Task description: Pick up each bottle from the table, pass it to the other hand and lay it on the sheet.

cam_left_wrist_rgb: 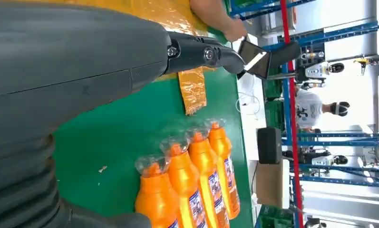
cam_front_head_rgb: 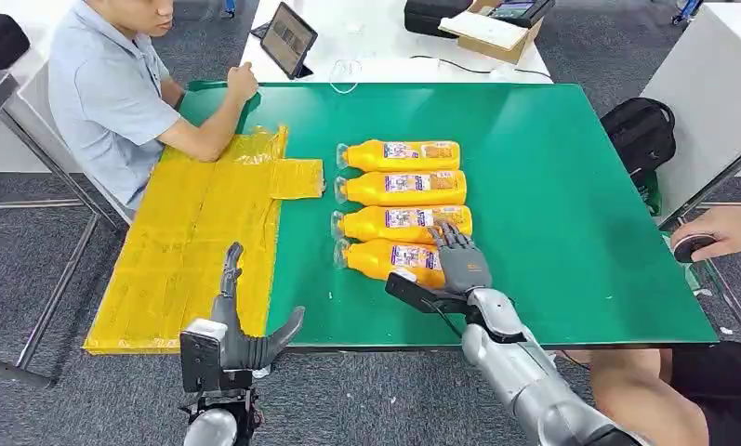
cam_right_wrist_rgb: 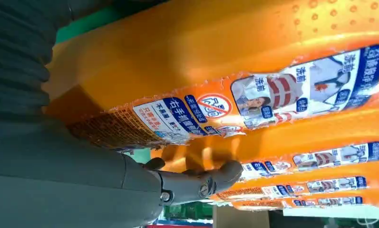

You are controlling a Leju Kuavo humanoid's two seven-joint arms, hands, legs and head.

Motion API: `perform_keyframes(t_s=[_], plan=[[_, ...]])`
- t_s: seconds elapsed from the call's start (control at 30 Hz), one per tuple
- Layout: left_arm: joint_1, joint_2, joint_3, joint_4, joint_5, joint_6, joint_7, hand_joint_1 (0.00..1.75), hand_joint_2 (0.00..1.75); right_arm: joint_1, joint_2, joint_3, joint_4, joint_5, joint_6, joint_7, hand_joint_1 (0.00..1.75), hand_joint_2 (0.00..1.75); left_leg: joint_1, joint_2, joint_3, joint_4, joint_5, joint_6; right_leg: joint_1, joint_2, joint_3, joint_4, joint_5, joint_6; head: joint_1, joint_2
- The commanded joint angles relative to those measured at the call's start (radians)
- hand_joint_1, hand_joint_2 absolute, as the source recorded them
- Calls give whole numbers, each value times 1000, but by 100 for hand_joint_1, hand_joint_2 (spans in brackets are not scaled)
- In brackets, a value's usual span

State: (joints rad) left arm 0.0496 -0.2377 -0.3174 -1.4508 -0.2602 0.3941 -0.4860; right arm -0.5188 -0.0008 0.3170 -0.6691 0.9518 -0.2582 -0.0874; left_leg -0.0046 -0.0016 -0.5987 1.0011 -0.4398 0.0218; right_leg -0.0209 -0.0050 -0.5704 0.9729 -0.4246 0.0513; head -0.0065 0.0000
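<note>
Right hand: my right hand (cam_front_head_rgb: 461, 263) lies over the nearest bottle (cam_front_head_rgb: 391, 259), fingers extended over its base end; whether it truly grips, I cannot tell.
Hidden: my palm covers that bottle's base.
Other bottles: three bottles (cam_front_head_rgb: 401, 187) lie just beyond my fingers.
Left hand: my left hand (cam_front_head_rgb: 241, 325) is spread, holding nothing, at the tabletop (cam_front_head_rgb: 571, 186) edge.
Sheet: the yellow sheet (cam_front_head_rgb: 194, 242) lies just beyond it.

My right hand (cam_front_head_rgb: 461, 263) covers the base of the nearest bottle (cam_front_head_rgb: 385, 259); I cannot tell whether its fingers grip it. Seated person (cam_front_head_rgb: 115, 93) cropped at top edge. Label print readable.
</note>
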Motion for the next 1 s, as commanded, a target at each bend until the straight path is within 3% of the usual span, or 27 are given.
perform_keyframes(t_s=[0.03,0.1,0.13,0.17,0.23,0.3,0.5,0.57,0.87,1.0], plan=[[-27,21,2,55,-4,-12,8,0,175,-49,10,37,156,-23,37,-14,0,175,2,0,5,-1,-1,-2,2,0,5,-2,0,-3,0,0],[-30,21,3,55,-4,-12,8,0,175,-50,14,41,159,-26,46,-19,103,175,1,0,7,-2,0,-2,2,0,7,-2,0,-3,0,0],[-30,21,3,55,-4,-12,8,0,175,-50,14,41,159,-26,46,-19,103,175,1,0,6,-1,0,-1,1,0,6,-2,0,-2,0,0],[-31,22,4,55,-4,-12,8,0,175,-47,16,46,160,-27,52,-25,131,175,2,0,7,-1,0,-2,2,0,7,-2,0,-3,0,0],[-32,22,3,57,-5,-13,8,0,175,-38,16,50,157,-27,50,-33,134,175,1,0,8,-1,0,-1,1,0,7,-1,0,-2,0,0],[-30,23,1,57,-5,-13,7,0,175,-10,16,44,145,-45,39,-59,154,175,1,0,9,-1,0,-1,1,0,8,-2,0,-2,0,0],[-19,25,-2,46,-8,-12,5,0,175,24,15,42,122,-61,28,-84,157,175,1,0,13,-2,0,-1,1,-1,12,-3,0,-2,0,0],[-2,30,-7,27,-11,-9,3,0,175,72,14,40,78,-79,12,-115,148,175,1,0,13,-2,0,-1,1,-1,12,-3,0,-2,0,0],[1,32,-8,23,-11,-8,4,0,175,84,14,40,62,-84,15,-117,150,175,2,1,15,-2,-1,-2,2,1,13,-3,0,-3,0,0],[4,35,-8,25,-12,-3,3,0,175,128,9,47,24,-101,21,-124,141,175,2,0,17,-2,-1,-2,2,0,15,-3,-1,-3,0,0]])
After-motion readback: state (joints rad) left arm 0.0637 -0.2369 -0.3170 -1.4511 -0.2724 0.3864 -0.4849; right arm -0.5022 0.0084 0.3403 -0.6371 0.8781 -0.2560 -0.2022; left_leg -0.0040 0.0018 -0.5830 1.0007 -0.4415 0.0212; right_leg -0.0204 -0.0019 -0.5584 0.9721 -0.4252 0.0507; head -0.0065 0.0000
